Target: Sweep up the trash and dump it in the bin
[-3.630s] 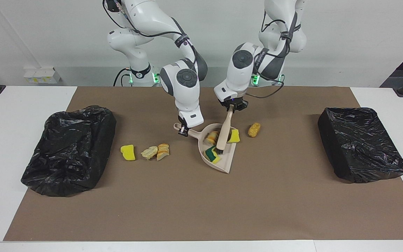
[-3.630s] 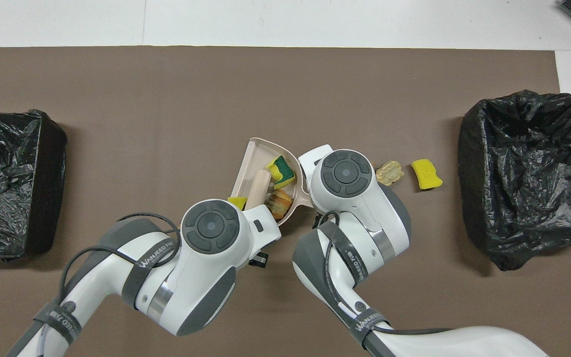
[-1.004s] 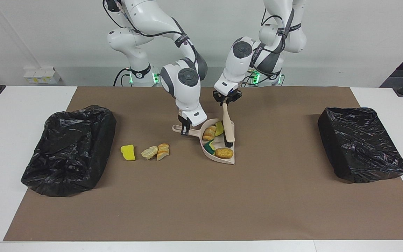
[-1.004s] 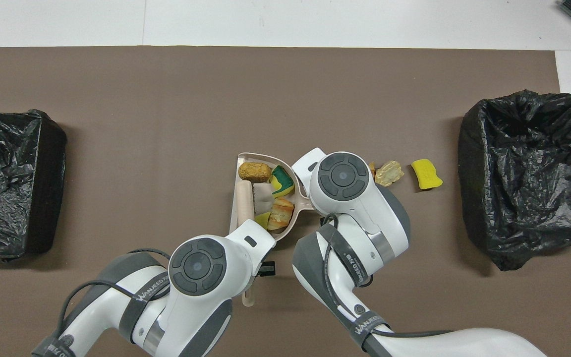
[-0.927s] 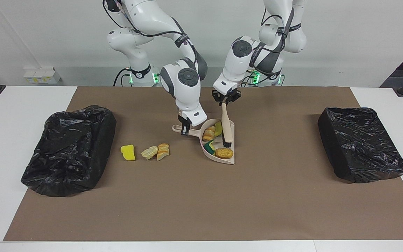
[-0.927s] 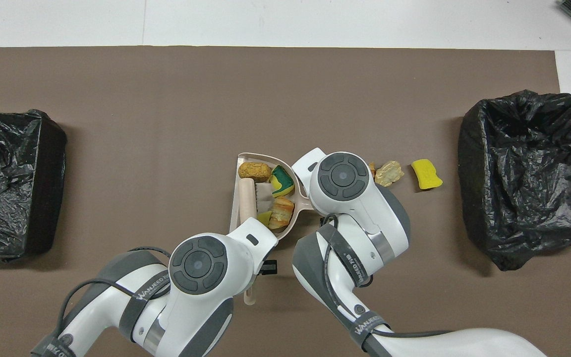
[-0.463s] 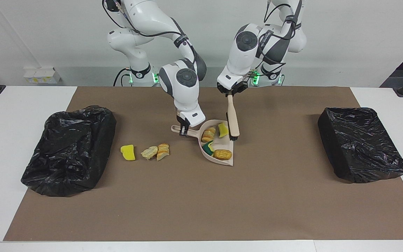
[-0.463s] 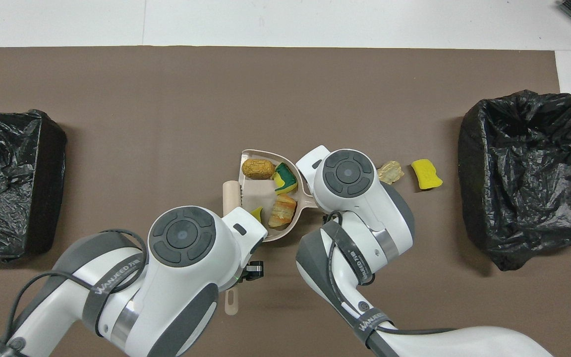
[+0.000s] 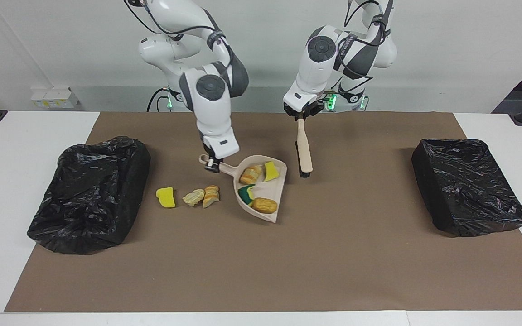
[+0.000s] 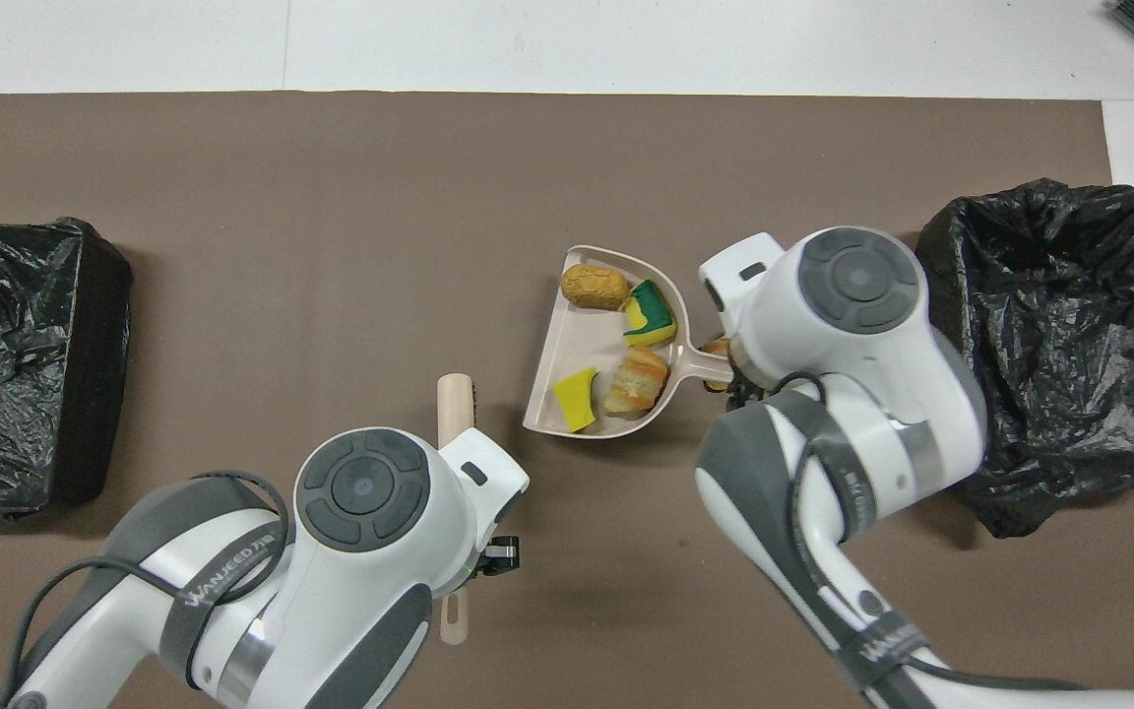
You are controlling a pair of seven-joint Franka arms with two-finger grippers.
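Note:
My right gripper is shut on the handle of the beige dustpan, held over the middle of the mat. In the pan lie a bread chunk, a yellow sponge piece, a green-backed sponge and a tan chunk. My left gripper is shut on the beige brush, which hangs bristles down beside the pan. A yellow sponge and two tan scraps lie on the mat between pan and bin. From overhead the right arm hides them; the pan and brush show.
A black-lined bin stands at the right arm's end of the table and also shows from overhead. A second black-lined bin stands at the left arm's end. A brown mat covers the table.
The left gripper swept the tan chunk into the pan, then lifted the brush out and drew it back. The right gripper has carried the loaded pan toward the right arm's end.

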